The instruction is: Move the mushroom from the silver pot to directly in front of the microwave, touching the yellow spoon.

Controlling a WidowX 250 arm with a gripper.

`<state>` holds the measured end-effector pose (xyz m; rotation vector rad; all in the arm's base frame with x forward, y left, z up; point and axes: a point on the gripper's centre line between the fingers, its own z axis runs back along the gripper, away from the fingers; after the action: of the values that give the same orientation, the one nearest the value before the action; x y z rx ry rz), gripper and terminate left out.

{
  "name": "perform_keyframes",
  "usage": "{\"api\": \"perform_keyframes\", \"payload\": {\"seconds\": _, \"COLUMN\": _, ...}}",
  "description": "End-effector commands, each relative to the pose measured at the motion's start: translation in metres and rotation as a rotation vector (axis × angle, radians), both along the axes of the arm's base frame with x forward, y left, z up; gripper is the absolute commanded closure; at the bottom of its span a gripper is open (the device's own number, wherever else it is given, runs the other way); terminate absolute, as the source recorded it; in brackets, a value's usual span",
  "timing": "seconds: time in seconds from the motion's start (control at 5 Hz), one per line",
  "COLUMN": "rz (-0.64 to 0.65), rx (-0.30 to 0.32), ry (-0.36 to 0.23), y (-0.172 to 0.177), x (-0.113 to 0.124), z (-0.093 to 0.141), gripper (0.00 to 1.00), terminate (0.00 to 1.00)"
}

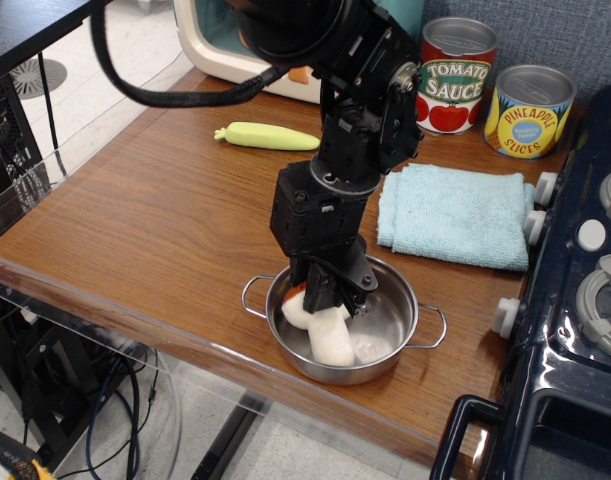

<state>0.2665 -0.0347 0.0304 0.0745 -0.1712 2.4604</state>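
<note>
The silver pot (403, 300) stands near the table's front edge. The mushroom (331, 340) lies in it, its cream stem pointing toward the front and a sliver of reddish-brown cap showing at the left. My gripper (330, 298) reaches straight down into the pot, and its fingers look closed on the mushroom where the cap meets the stem. The mushroom still rests on the pot's floor. The yellow spoon (268, 136) lies at the back in front of the microwave (217, 48); my arm hides its metal bowl.
A folded light-blue towel (457, 212) lies right of my arm. A tomato sauce can (456, 75) and a pineapple can (528, 110) stand at the back right. A dark toy stove (585, 280) borders the right side.
</note>
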Motion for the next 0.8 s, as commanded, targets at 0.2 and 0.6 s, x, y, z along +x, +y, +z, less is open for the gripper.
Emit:
{"api": "perform_keyframes", "payload": {"seconds": 0.2, "rz": 0.058, "rx": -0.068, "ry": -0.092, "y": 0.013, "x": 0.006, "z": 0.043, "gripper": 1.00, "terminate": 0.00}}
{"api": "perform_keyframes", "payload": {"seconds": 0.6, "rz": 0.228, "rx": -0.149, "ry": -0.217, "y": 0.058, "x": 0.021, "z": 0.091, "gripper": 1.00, "terminate": 0.00}}
